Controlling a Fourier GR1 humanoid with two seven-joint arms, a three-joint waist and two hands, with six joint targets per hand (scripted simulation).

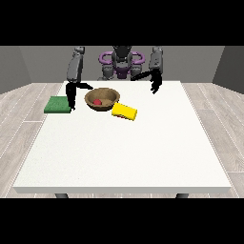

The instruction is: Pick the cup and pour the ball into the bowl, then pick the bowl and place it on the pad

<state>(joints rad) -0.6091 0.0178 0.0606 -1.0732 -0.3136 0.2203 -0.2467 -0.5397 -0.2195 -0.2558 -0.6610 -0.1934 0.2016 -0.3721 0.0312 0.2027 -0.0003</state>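
Hands come first. One hand (71, 99) at the view's left hangs low between the green pad (58, 104) and the brown bowl (102, 98), its tip close to the pad's near corner; it seems to hold nothing, though whether its fingers are straight or curled I cannot tell. Its counterpart, the hand at the view's right (155, 86), hovers above the far part of the counter (124, 152), well apart from every object, and its fingers too are unreadable, with nothing visibly in them.

Moving outward, the bowl stands upright on the counter with the red ball (97, 102) inside it. Just beside its rim, toward the camera, the yellow cup (125, 111) lies on its side.

Judging from this, the pour looks finished: ball in bowl, cup set aside. What remains is the second half: the bowl is still on the counter beside the pad, not on it, and needs to be grasped and carried over to the pad.
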